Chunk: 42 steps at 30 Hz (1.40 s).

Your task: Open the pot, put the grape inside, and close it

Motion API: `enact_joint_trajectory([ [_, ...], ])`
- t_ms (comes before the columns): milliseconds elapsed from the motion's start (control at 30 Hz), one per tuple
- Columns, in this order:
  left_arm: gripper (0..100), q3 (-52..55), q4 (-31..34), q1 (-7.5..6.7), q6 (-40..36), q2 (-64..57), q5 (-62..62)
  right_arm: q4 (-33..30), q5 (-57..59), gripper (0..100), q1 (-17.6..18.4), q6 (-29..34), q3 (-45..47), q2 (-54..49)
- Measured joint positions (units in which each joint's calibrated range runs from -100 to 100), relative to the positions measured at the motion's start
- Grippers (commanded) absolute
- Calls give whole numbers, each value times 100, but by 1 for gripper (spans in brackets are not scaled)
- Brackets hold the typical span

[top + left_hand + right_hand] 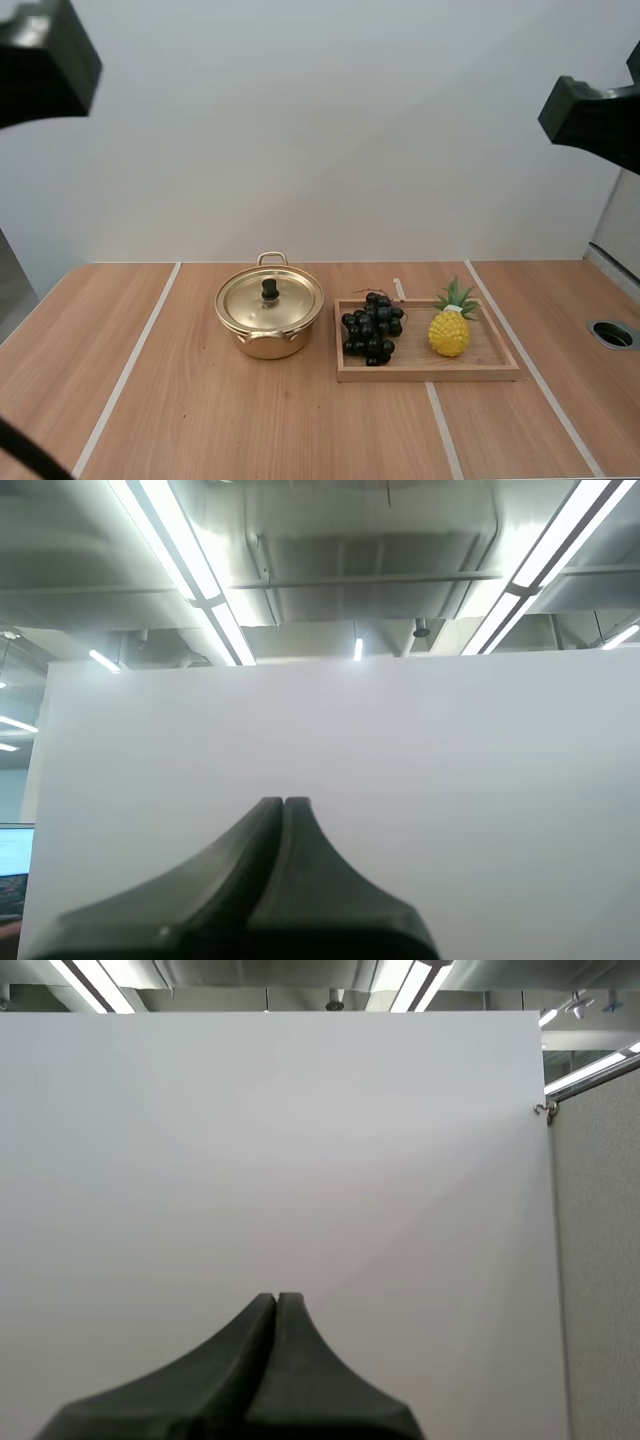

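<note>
Our left hand (284,802) and right hand (276,1298) are each pressed together on nothing. On the light wooden desk (200,420), the round golden metal pot (268,338) stands midway along the far edge, with its golden lid (285,300) on. Just beside it, toward the right edge, the dark bunch of grapes (372,327) lies in a shallow wooden tray (430,373) with a yellow toy pineapple (449,332).

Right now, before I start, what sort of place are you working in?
Probably a staged test bench, not a kitchen: a wooden table marked with white tape lines, a plain white board behind it, and a lidded pot beside a tray of grapes and a pineapple.
</note>
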Motion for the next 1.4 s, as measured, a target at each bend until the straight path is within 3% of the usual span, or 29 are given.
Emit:
enact_joint_trajectory([
  [200,1,-179,0,0,9,155,610,0,18,0,0,0,-297,252],
  [533,1,-179,0,0,416,1800,1038,0,468,0,0,0,-901,2051],
  [867,1,-179,0,0,446,3393,761,0,173,0,0,0,-1312,3767],
  [1167,1,-179,0,0,577,4540,583,0,-278,0,0,0,-1312,4434],
  [1333,14,-179,-169,0,767,4756,583,0,-195,0,0,0,-1312,4463],
  [1400,29,-179,-325,0,1100,4802,603,0,-142,0,0,-271,-1312,4463],
])
